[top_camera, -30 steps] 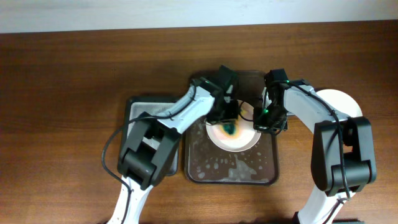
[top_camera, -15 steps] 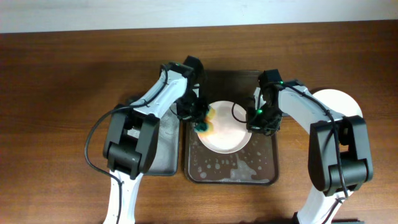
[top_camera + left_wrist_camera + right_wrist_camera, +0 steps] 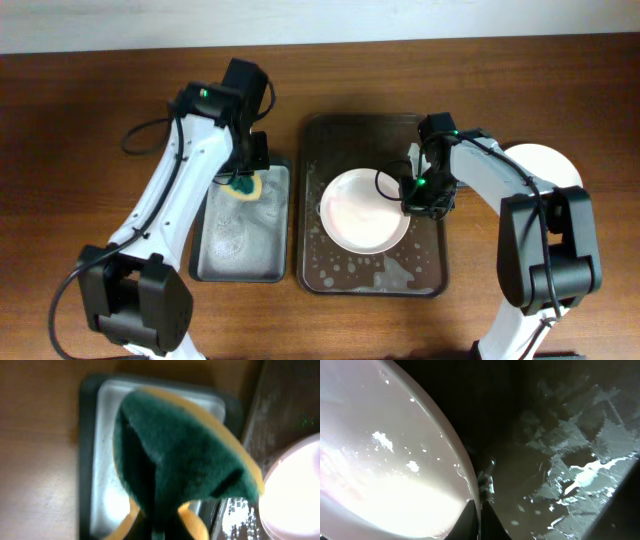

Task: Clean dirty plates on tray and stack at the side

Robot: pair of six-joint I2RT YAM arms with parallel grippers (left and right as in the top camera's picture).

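Observation:
A white plate [image 3: 362, 211], wiped plain, lies on the wet dark brown tray [image 3: 372, 275]. My right gripper [image 3: 415, 197] is shut on the plate's right rim; the right wrist view shows the rim [image 3: 465, 477] pinched between the fingers [image 3: 481, 520]. My left gripper [image 3: 243, 178] is shut on a green and yellow sponge [image 3: 243, 186] over the top of the grey sponge tray [image 3: 240, 250]. In the left wrist view the sponge [image 3: 185, 460] fills the frame above that tray [image 3: 102, 475]. Another white plate [image 3: 550, 165] lies on the table at the right, mostly under my right arm.
The grey sponge tray holds soapy water. The brown tray has foam patches near its front edge [image 3: 360, 270]. The wooden table [image 3: 100, 150] reaches to a pale wall at the back.
My left gripper has carried the sponge off the plate, leftward to over the grey sponge tray. The right gripper has stayed on the plate's rim; the plate sits slightly lower right.

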